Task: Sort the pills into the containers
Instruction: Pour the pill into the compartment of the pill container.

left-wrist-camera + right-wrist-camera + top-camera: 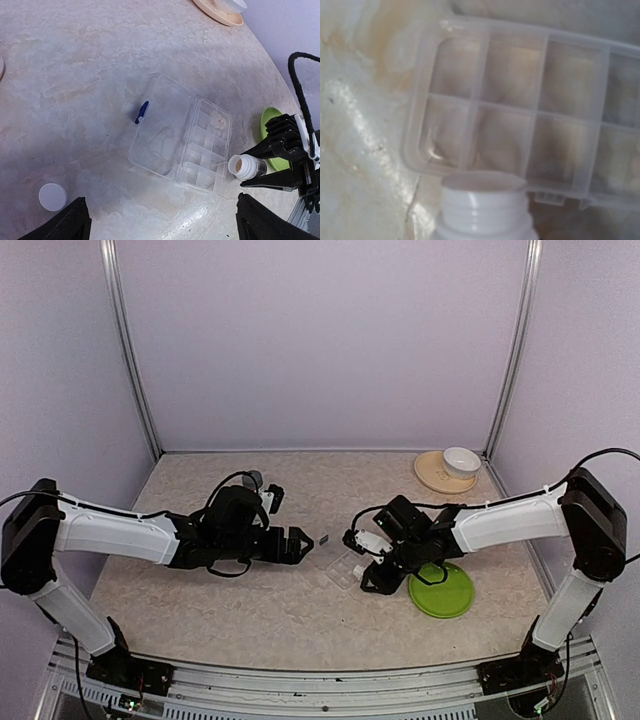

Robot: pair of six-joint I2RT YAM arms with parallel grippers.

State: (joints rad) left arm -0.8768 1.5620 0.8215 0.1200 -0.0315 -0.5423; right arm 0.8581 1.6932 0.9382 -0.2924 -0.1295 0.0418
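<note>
mottled beige table [250, 620] under lavender walls: both arms reach low toward the middle. left gripper [298, 544] is spread wide and holds nothing. right gripper [368, 558] grasps an uncapped white pill bottle [246, 166], its mouth at the edge of the open clear pill box [205, 150].

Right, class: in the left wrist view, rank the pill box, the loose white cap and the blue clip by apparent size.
Largest: pill box.
Then: white cap, though it lies nearer the camera.
Smallest: blue clip.
</note>
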